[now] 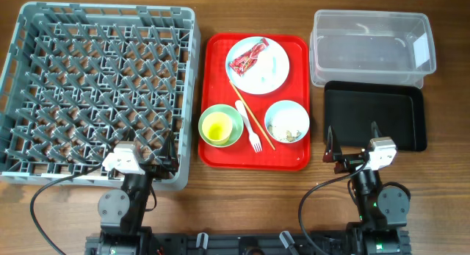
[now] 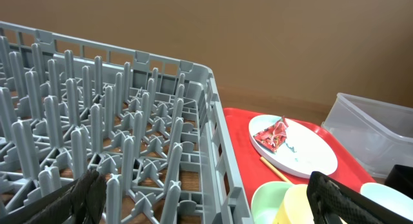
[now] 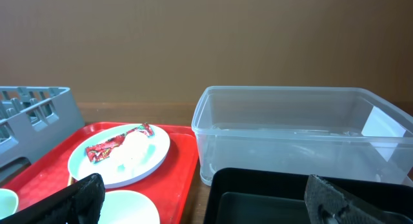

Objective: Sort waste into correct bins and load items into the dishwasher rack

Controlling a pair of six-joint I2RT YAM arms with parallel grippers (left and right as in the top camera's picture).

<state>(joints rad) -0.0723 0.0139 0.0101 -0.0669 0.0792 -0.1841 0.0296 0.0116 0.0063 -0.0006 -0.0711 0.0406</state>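
I have both arms at the 6 o'clock edge of the table, and neither tool carries anything. My left gripper (image 1: 154, 153) hangs over the near corner of the dishwasher rack (image 1: 110, 14), jaws spread wide and empty. My right gripper (image 1: 352, 141) hovers just off the near-left corner of the black tray (image 1: 382, 115), equally released.

The layout splits the work sensibly. The rack fills the 9 o'clock side, within the left arm's reach. The clear tub (image 1: 371, 16) at 2 o'clock and the black tray at 4 o'clock fall to the right arm. The red serving tray (image 1: 297, 82) lies at centre, where I judge either arm can reach it.

On it, the plate (image 1: 273, 70) at 12 o'clock carries the red wrapper (image 1: 248, 58). The green bowl (image 1: 205, 134) at 8 o'clock has the yellow cup (image 1: 218, 125) nested inside. The pale blue bowl (image 1: 273, 110) at 4 o'clock holds the food scraps (image 1: 288, 127). The fork (image 1: 253, 137) and chopstick (image 1: 241, 98) lie side by side between the bowls.

The rack and both bins are bare, so I judge nothing is sorted yet. The waste rides on the dishes, so it likely has to come off before they are racked.
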